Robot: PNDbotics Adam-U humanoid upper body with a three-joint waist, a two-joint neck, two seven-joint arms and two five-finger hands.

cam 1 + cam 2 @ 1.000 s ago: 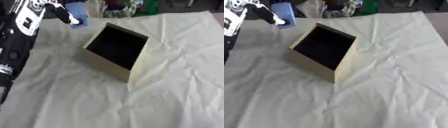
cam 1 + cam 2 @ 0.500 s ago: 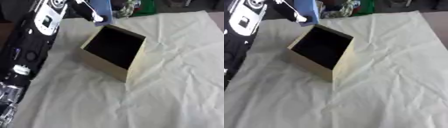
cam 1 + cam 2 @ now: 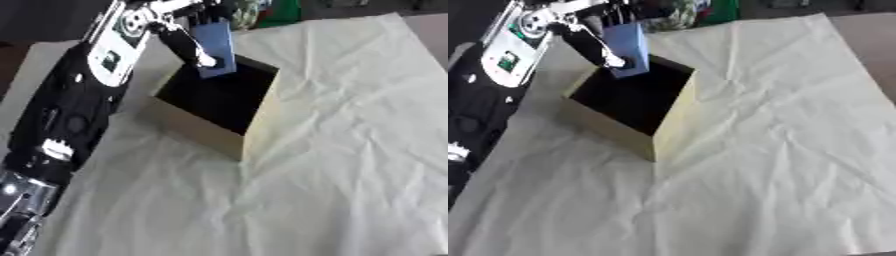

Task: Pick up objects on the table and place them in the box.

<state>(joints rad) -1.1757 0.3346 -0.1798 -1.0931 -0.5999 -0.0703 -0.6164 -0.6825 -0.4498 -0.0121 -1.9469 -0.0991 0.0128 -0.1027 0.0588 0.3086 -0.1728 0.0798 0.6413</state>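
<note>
Left robot hand point(image 3: 194, 37) pinching a blue flat object point(image 3: 215, 45) (held upright), just above the box point(image 3: 220, 107) opening below it.

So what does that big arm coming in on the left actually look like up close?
The left arm is bulky and mostly black, with a white panel near the wrist carrying a silver round joint and a small green mark. Silver metal shows at its lower end. The left hand has slim black fingers with a pale tip.

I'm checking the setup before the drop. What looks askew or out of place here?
The box sits turned at an angle on the wrinkled cloth. Otherwise nothing stands out: the left hand holds a blue object over the box's opening.
</note>
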